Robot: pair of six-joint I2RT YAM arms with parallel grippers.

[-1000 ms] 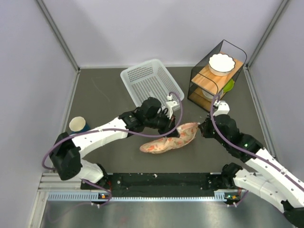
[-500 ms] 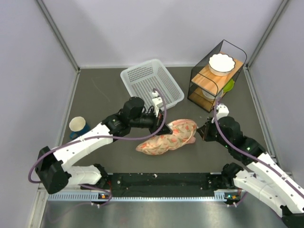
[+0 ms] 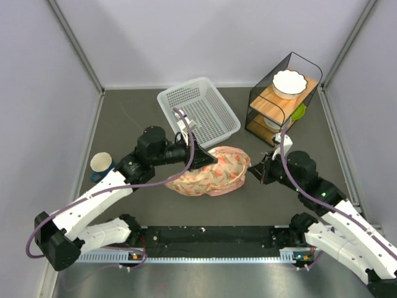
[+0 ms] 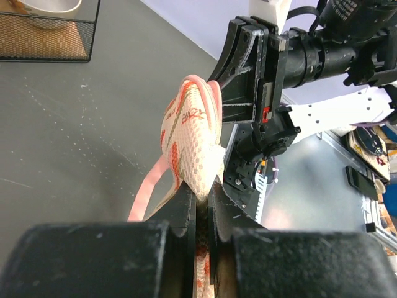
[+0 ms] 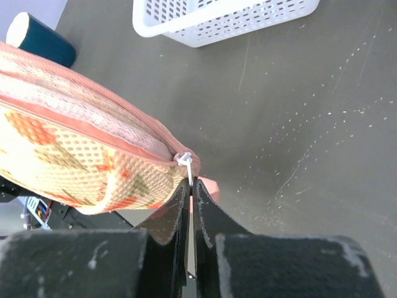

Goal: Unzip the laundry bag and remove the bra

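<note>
The laundry bag, beige-pink mesh with red-orange prints and pink trim, is held between both grippers at mid-table. My left gripper is shut on the bag's fabric near its middle; in the left wrist view its jaws pinch the mesh of the bag. My right gripper is at the bag's right end; in the right wrist view it is shut on the white zipper pull at the end of the bag. The bra is hidden.
A white perforated basket stands just behind the bag and also shows in the right wrist view. A black wire rack with a white bowl is at the back right. A teal cup stands at the left.
The left arm has drawn back to the left with the bag's middle in its jaws. The bag has shifted left and bunched up rounder. The right gripper has followed a little left.
</note>
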